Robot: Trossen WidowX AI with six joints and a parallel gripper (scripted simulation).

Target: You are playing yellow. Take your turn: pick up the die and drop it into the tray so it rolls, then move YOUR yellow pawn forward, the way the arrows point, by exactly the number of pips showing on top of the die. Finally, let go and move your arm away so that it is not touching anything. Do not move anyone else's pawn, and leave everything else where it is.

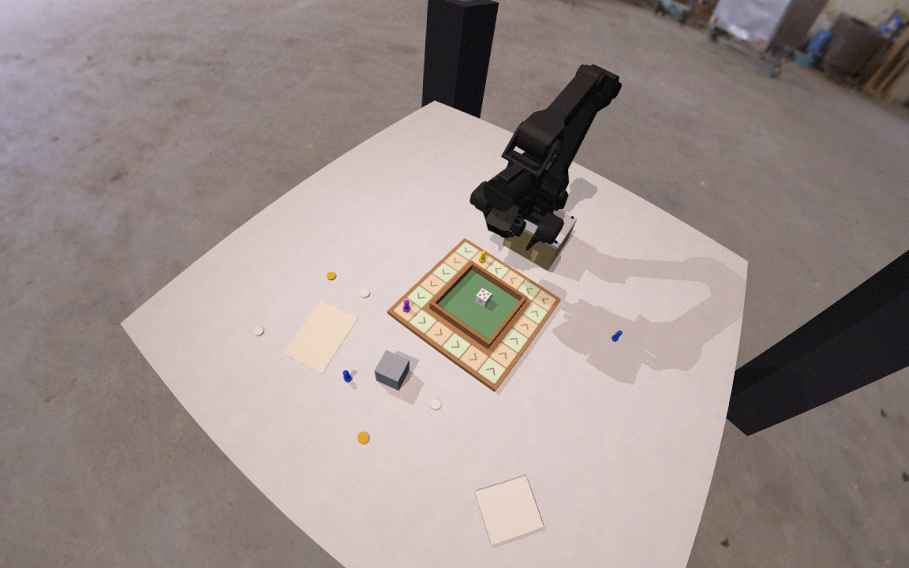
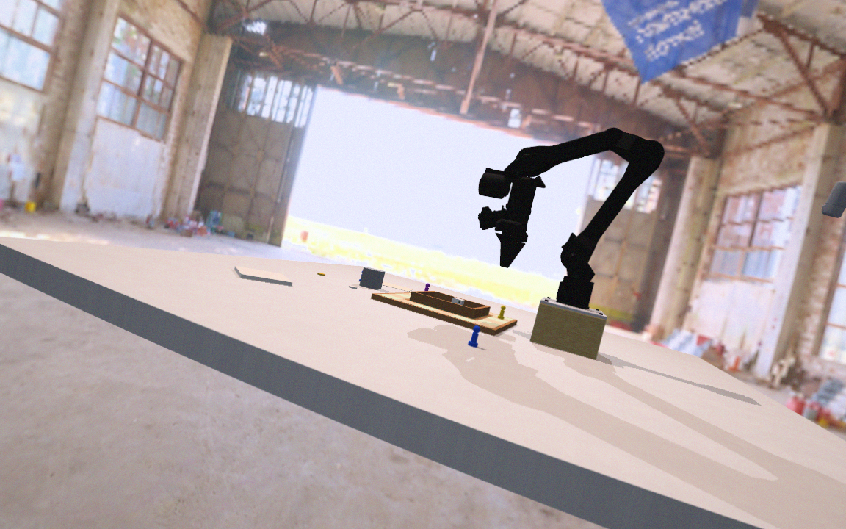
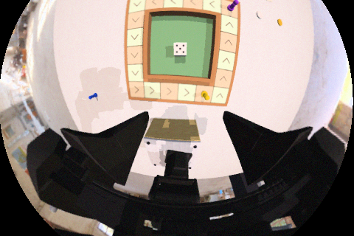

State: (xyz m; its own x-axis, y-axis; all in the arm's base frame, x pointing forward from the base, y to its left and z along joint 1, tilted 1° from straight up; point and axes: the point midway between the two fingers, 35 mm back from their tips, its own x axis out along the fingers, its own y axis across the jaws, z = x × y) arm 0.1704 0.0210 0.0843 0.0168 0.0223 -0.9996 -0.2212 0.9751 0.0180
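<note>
The white die (image 1: 483,297) (image 2: 457,300) (image 3: 180,49) rests on the green floor of the brown-walled tray (image 2: 446,305) (image 3: 147,44), five pips on top. The yellow pawn (image 1: 483,256) (image 2: 501,312) (image 3: 205,95) stands upright on an orange square of the board (image 1: 455,345) (image 3: 135,55), on the side by the robot base, just before the light green corner square. My gripper (image 2: 506,264) (image 3: 186,115) is open and empty. It hangs well above the table near the board's base-side edge, touching neither pawn nor die.
A purple pawn (image 1: 406,305) (image 2: 427,287) (image 3: 233,5) stands on another corner square. Blue pawns (image 1: 346,375) (image 1: 616,335) (image 3: 93,96), a grey block (image 1: 392,370) (image 2: 371,278), small discs and two pale flat pieces (image 1: 321,336) (image 1: 508,510) are around the board.
</note>
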